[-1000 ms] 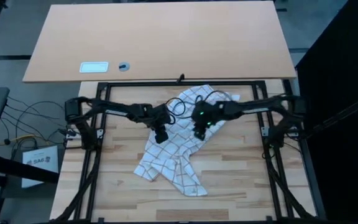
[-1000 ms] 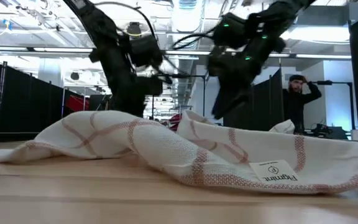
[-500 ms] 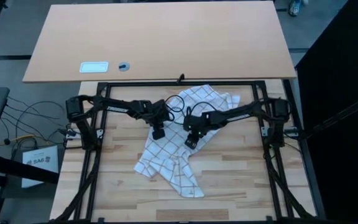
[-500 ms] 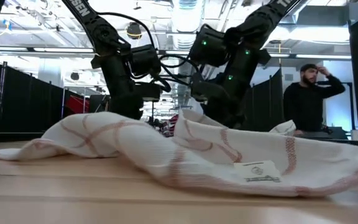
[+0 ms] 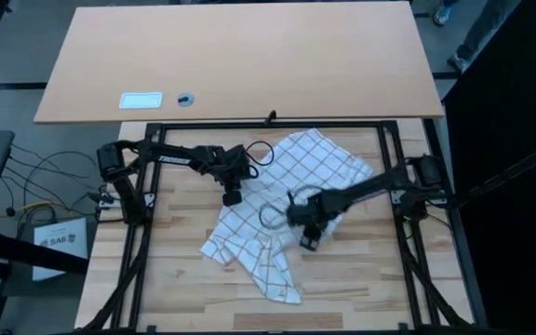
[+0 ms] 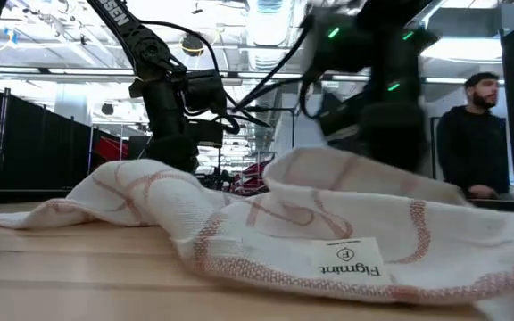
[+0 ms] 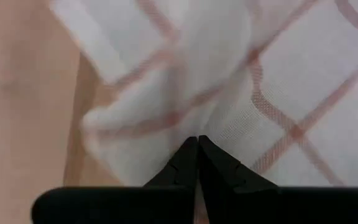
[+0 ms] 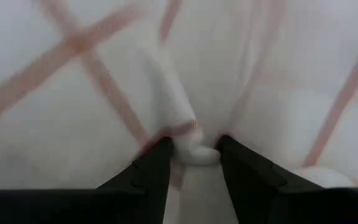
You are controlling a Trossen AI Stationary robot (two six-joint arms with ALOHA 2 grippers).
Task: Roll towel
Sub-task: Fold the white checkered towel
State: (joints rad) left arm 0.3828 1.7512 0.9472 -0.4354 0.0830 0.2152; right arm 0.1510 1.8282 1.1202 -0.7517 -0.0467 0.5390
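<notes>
The white towel with reddish-brown check lines (image 5: 282, 200) lies crumpled on the wooden table, its far part spread flat and its near end (image 5: 282, 288) bunched. It fills the low view (image 6: 266, 223), with its label (image 6: 351, 259) in front. My left gripper (image 5: 232, 196) is shut at the towel's left edge. My right gripper (image 5: 310, 238) is part open around a fold near the towel's right edge, toward the table's near side. My left gripper's shut fingertips (image 7: 197, 142) meet on the towel's cloth near its left edge (image 7: 229, 124), coming from above. Creases run away from the tips. I cannot tell how many layers it has. My right gripper has a raised fold of the towel (image 8: 194, 148) between its two part-open fingers, coming from above and pointing down. The fold bulges between the fingers. The rest of the towel lies on the table around them.
Black frame rails (image 5: 268, 124) border the wooden table. Behind it stands a tan table with a white card (image 5: 140, 100) and a small round object (image 5: 186, 98). A person (image 6: 476, 134) stands in the room beyond the table's right side. Bare wood lies left and right of the towel.
My right gripper has gone toward the table's near edge and a little right, drawing a fold of the towel along. The towel's far part has spread out flatter and its near end has slid nearer. My left gripper has shifted slightly left.
</notes>
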